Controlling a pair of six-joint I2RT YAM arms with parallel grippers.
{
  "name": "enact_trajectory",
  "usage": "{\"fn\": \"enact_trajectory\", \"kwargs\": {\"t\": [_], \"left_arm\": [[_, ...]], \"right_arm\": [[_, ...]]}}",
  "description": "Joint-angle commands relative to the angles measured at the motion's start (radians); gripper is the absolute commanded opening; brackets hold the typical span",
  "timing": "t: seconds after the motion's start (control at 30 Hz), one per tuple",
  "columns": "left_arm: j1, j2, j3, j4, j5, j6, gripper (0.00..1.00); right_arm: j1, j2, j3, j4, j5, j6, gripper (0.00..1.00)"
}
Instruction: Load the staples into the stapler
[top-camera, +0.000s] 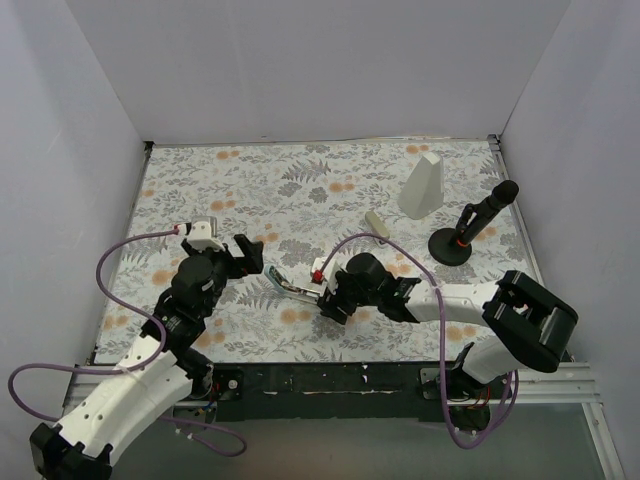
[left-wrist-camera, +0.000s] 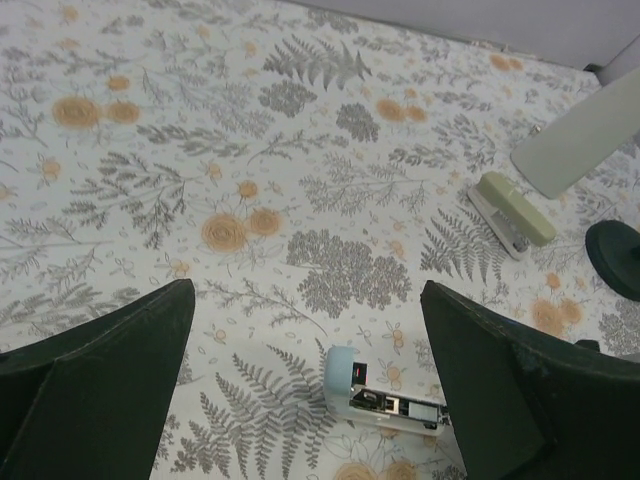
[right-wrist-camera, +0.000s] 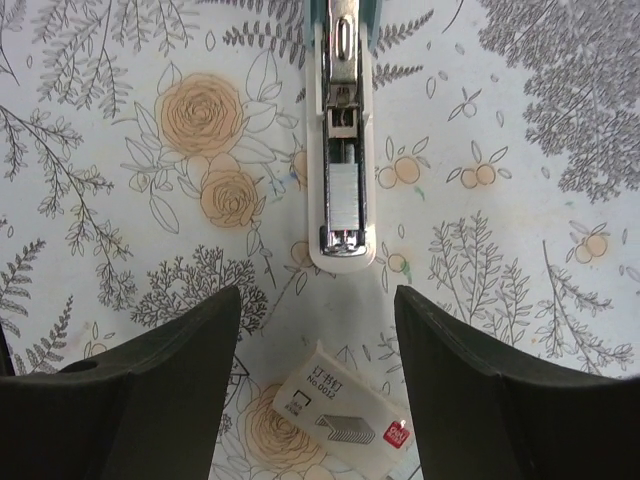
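Locate first, hard against the right wrist lens, the right gripper: dark fingers filling 7 and 5 o'clock of that view, jaws parted and clasping nothing. Find the staples at 6 o'clock, low in the gap, packed in a small cream box lying flat on the floral table; sits between the fingers but gripped by neither. Read the long axis of the box as running roughly 10 to 4 o'clock. Trace the stapler from just beyond the fingertips toward 12 o'clock: lies opened out, silver channel facing up, long axis on the 12-to-6 line, rounded near end close to the box yet apart from it. Note a pale block inside the channel; cannot tell whether strip or pusher. Confirm in the top view: right gripper at 4 o'clock of the stapler, just beside its end; left gripper at 10 o'clock, near the other end. Check the left wrist view: left gripper spread fully and empty, stapler at 5 o'clock, long axis near 9 to 3, blue end toward 9. Judge the right arm better placed for the coming move: lined up along the channel, with the box directly beneath. Expect that move to depend on keeping any strip parallel to the 12-to-6 axis before lowering into the channel; treat the skew of the box as the likely source of misalignment.
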Motion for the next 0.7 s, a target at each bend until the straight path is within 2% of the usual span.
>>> {"fn": "enact_trajectory", "kwargs": {"t": [0.0,0.27,0.67], "left_arm": [[0.006,0.087,0.051,-0.117,0.041,-0.132,0.98],[0.006,0.185,0.046,-0.111,0.096,-0.197,0.98],[0.006,0.320,0.060,-0.079,0.169,-0.168,0.97]], "right_arm": [[-0.026,-0.010,-0.039,0.257,-0.059,-0.010,0.70],[-0.067,0.038,-0.058,0.345,-0.128,0.005,0.61],[-0.092,0.113,-0.069,0.414,-0.202,0.016,0.54]]}}
